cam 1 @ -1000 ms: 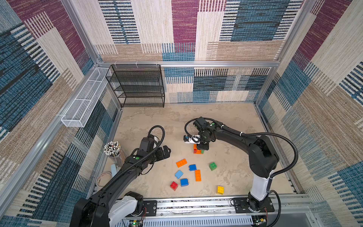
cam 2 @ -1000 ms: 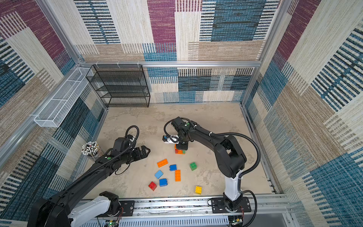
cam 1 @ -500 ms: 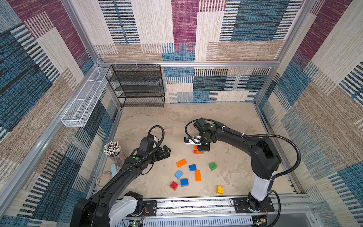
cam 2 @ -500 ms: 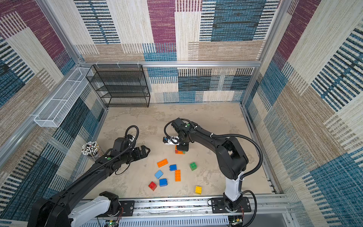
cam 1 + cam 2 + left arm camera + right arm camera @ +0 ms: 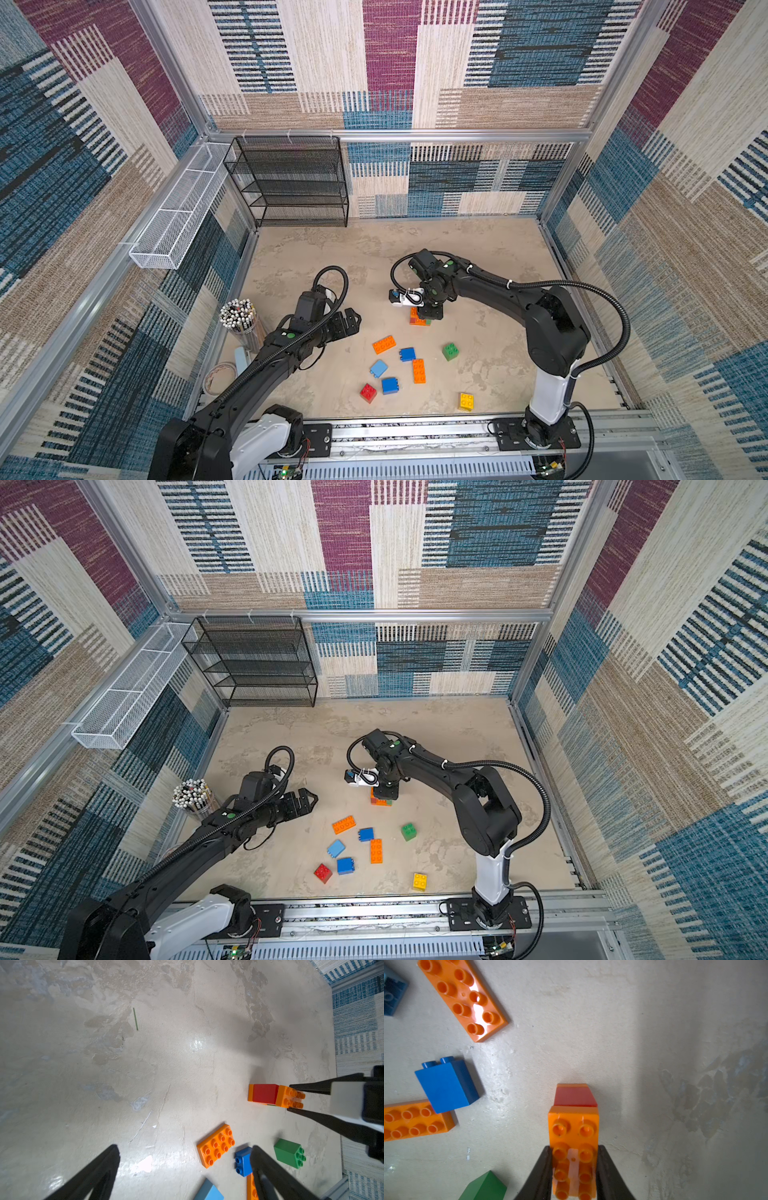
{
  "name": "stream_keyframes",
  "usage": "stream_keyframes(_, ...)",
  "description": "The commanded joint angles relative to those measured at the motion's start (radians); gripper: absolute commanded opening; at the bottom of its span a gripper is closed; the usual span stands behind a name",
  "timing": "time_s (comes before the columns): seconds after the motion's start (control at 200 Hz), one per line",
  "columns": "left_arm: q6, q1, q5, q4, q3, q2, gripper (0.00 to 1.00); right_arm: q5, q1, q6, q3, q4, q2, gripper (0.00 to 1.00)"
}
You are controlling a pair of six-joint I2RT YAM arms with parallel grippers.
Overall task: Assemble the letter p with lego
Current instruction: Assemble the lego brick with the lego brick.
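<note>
Lego's long orange studded plastic brick, clamped in my right tool, likely seats onto the red plastic brick below it; my left tool gapes.

I see orange bricks, blue bricks, a light blue brick, green brick, red brick and yellow brick on my mottled beige tabletop. The stack shows orange over red. The walls wear blue, maroon and cream stripes.

The right gripper hides most of the lego stack — lower layers unclear
</note>
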Motion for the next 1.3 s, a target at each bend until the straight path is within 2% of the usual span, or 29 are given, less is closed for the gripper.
stream_keyframes(0.0,0.011,0.002,0.003,0.016,-0.001,0.000,0.99,-0.033,-0.009,0.005,0.020,-0.037,0.008,0.17)
stream_keyframes(0.336,0.012,0.002,-0.002,0.011,-0.006,-0.004,0.99,-0.044,-0.011,0.007,0.014,-0.044,0.042,0.20)
stream_keyframes(0.626,0.007,0.001,0.007,0.025,-0.005,0.005,0.99,-0.052,-0.019,0.011,0.013,-0.038,0.045,0.29)
stream_keyframes(0.701,0.009,0.003,0.009,0.025,-0.001,0.005,0.99,-0.053,-0.022,0.012,0.017,-0.036,0.028,0.33)
stream_keyframes(0.807,0.006,0.001,0.016,0.028,0.002,0.011,0.99,-0.051,-0.024,0.013,0.004,-0.018,-0.009,0.55)
stream_keyframes(0.937,0.000,0.001,0.030,0.031,0.015,0.029,0.99,-0.042,-0.034,0.017,-0.015,0.009,-0.060,0.57)
stream_keyframes(1.067,-0.003,-0.001,0.047,0.019,0.050,0.063,0.99,-0.095,-0.057,0.034,-0.033,0.049,-0.156,0.59)
stream_keyframes(1.152,-0.012,-0.021,0.055,0.014,0.082,0.093,0.97,-0.117,-0.069,0.125,-0.087,0.159,-0.253,0.72)
stream_keyframes(1.227,-0.031,-0.060,0.048,0.020,0.104,0.116,0.95,-0.184,-0.070,0.235,-0.151,0.261,-0.353,0.71)
stream_keyframes(1.297,-0.051,-0.108,0.031,0.032,0.122,0.138,0.93,-0.225,-0.073,0.413,-0.220,0.385,-0.442,0.70)
